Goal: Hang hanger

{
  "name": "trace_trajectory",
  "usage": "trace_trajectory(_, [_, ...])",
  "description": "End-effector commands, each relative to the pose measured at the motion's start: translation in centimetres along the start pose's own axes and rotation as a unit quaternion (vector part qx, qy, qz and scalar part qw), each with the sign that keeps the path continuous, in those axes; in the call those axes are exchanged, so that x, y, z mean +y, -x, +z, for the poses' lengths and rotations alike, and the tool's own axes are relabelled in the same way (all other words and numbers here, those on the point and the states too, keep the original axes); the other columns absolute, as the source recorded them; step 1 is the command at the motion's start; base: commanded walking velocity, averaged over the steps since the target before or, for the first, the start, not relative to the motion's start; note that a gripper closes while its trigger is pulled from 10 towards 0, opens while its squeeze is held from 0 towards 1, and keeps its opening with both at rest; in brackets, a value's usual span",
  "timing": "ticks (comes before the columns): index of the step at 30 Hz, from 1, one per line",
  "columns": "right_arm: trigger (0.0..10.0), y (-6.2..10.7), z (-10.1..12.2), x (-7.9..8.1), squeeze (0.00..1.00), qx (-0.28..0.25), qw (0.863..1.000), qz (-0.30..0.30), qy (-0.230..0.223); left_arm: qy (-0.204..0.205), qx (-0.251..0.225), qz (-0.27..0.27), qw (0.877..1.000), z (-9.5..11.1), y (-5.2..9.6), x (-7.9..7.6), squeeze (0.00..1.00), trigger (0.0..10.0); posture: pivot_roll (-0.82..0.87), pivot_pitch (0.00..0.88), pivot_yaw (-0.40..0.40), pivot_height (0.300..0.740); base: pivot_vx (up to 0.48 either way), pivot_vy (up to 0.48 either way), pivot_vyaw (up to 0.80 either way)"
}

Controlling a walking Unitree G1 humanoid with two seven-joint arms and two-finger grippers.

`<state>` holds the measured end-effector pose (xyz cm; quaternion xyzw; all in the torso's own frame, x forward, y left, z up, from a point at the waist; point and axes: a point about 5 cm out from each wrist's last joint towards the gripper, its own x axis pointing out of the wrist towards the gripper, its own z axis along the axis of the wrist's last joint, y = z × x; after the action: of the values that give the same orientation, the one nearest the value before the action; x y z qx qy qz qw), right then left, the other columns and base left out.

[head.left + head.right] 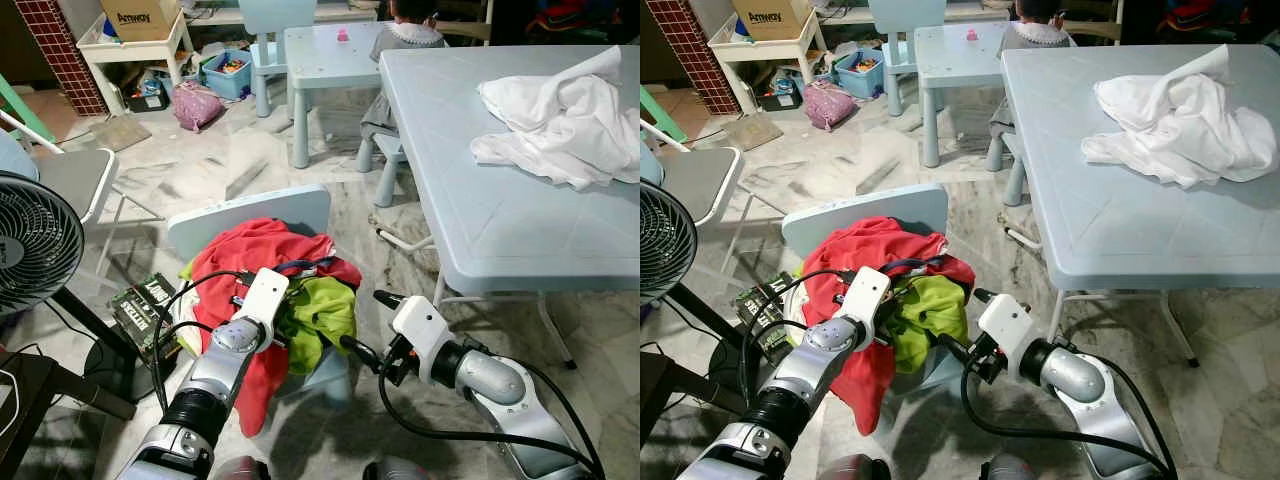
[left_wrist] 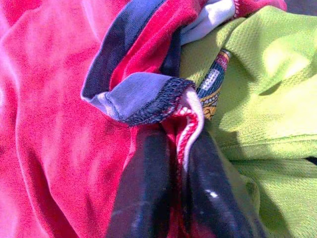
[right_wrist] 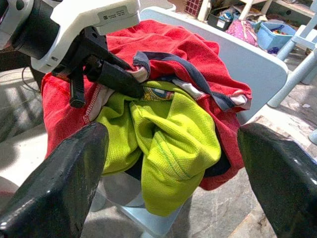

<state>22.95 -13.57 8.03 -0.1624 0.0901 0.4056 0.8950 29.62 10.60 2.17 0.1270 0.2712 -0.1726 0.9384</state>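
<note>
A pile of clothes lies on a small pale-blue chair (image 1: 250,215): a red garment (image 1: 250,255), a lime-green garment (image 1: 325,310) and a red piece edged with navy trim (image 2: 141,94). My left gripper (image 2: 178,163) reaches into the middle of the pile and is shut on the hemmed edge of the navy-trimmed red piece, which is bunched between its black fingers (image 3: 121,79). Just to the right of the pile, level with the seat's front, my right gripper (image 1: 367,322) is open with nothing between its fingers, pointing at the green garment.
A large pale-blue table (image 1: 500,220) stands to the right with a white cloth (image 1: 565,125) on it. A fan (image 1: 30,240) and a grey folding chair (image 1: 70,175) are on the left. A green box (image 1: 140,305) lies on the floor. A person (image 1: 405,30) sits at a small table (image 1: 330,55) behind.
</note>
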Motion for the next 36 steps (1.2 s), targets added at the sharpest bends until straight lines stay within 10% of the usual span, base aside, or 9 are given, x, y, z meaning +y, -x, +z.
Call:
trace_trajectory(1, [10.0,0.0,0.3,0.0,0.0,-0.005,1.0,0.004,0.008,-0.001,-0.011,0.013,1.0,0.5,0.0,0.7,0.0,0.0,-0.11,0.033,0.022,0.74,0.0,0.0,0.0])
trace_trajectory(7, [10.0,-0.1,0.3,-0.1,0.0,-0.004,1.0,0.003,0.01,0.003,-0.044,0.025,0.999,1.2,0.3,1.2,0.0,0.0,-0.11,0.033,0.02,0.74,0.0,0.0,0.0])
trace_trajectory(18, [10.0,-0.3,0.2,-0.3,0.0,-0.002,1.0,0.003,0.018,0.166,-0.234,0.003,0.958,3.9,4.1,5.5,0.0,0.0,-0.08,0.041,0.006,0.74,0.0,0.0,0.0])
trace_trajectory(23, [10.0,-0.7,0.3,-0.4,0.0,0.0,0.999,0.008,0.032,0.226,-0.233,0.018,0.946,2.2,4.8,7.3,0.0,0.0,-0.07,0.038,-0.003,0.74,0.0,0.0,0.0])
trace_trajectory(26, [10.0,-0.8,0.3,-0.4,0.0,0.002,0.999,0.011,0.035,0.233,-0.193,0.04,0.952,0.7,4.3,7.6,0.0,1.6,-0.07,0.037,-0.006,0.74,0.0,0.0,0.0])
trace_trajectory(28, [10.0,-0.7,0.2,-0.4,0.0,0.008,0.999,0.013,0.042,0.253,-0.178,0.043,0.95,0.2,4.0,7.5,0.0,7.4,-0.08,0.035,-0.011,0.74,0.0,0.0,0.0])
trace_trajectory(29, [10.0,-0.7,0.1,-0.4,0.0,0.01,0.999,0.014,0.045,0.26,-0.169,0.042,0.95,0.0,3.9,7.5,0.0,7.4,-0.08,0.035,-0.012,0.74,0.0,0.0,0.0])
trace_trajectory(30, [10.0,-0.6,0.0,-0.5,0.0,0.013,0.999,0.013,0.048,0.263,-0.158,0.051,0.95,-0.3,3.8,7.5,0.0,10.0,-0.08,0.035,-0.012,0.74,0.0,0.0,0.0])
trace_trajectory(36, [10.0,-0.6,-0.2,-0.7,0.0,0.02,0.998,0.008,0.055,0.224,-0.04,0.061,0.972,-2.5,2.6,6.9,0.0,10.0,-0.08,0.033,-0.012,0.74,0.0,0.0,0.0])
